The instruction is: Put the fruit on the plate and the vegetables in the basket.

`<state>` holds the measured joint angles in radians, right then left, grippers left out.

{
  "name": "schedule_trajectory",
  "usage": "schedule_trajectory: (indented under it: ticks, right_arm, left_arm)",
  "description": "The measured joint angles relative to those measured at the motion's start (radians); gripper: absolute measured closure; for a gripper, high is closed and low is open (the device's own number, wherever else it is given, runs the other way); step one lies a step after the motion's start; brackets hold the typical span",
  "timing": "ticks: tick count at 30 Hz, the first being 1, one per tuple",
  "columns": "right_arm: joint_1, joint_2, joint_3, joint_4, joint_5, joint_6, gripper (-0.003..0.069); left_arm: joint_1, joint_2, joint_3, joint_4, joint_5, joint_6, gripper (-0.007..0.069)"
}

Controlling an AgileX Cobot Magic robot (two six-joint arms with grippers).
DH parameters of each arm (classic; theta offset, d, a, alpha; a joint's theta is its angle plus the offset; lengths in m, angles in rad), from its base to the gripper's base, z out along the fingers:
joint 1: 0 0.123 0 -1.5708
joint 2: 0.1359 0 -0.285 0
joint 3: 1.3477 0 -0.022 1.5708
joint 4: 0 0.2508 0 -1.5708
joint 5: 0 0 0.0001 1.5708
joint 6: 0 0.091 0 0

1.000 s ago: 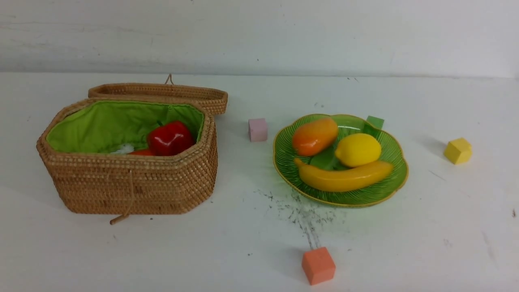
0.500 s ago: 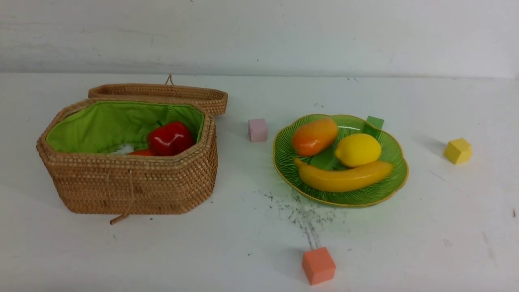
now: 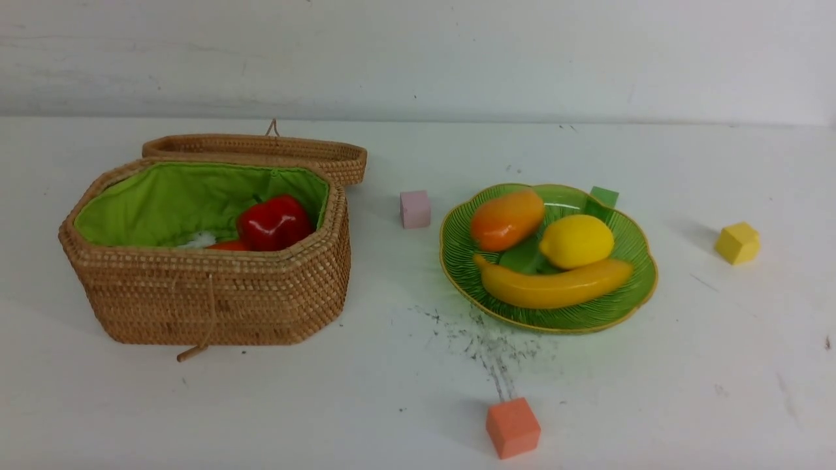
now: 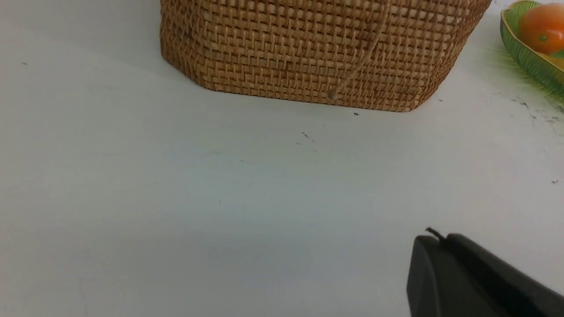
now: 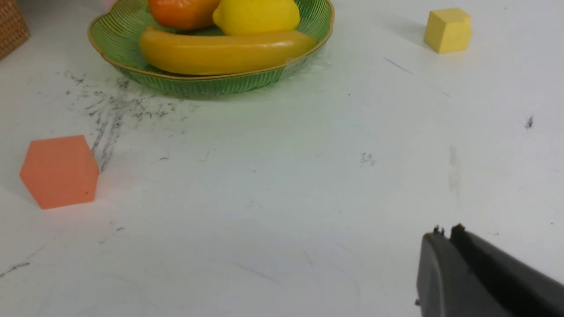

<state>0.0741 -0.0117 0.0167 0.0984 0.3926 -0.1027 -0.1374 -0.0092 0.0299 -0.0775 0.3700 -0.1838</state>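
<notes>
Basket (image 3: 209, 294) sits toward the table's left edge – stiff, woven and light, best held by its rim. Inside it lies the red pepper (image 3: 273, 222). The green glass plate (image 3: 627, 294), nearer the right edge, could break. It holds the banana (image 3: 555, 286), mango (image 3: 506, 219) and lemon (image 3: 576, 241) – shiny, slippery toys, best held across the middle. Both jaws are together, holding nothing. No writing shows.

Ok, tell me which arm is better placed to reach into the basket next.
Left, probably. The basket stands on the robot's left, and the left wrist view faces its woven wall, with the left gripper shut and empty. The right gripper, also shut, faces the plate instead.
</notes>
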Motion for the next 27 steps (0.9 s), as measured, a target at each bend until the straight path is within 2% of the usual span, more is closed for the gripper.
schedule_trajectory:
  ticks: [27]
  right_arm:
    - [0.0,0.0,0.0,0.0,-0.001,0.0,0.0613]
  left_arm:
    - [0.0,0.0,0.0,0.0,0.0,0.0,0.0636]
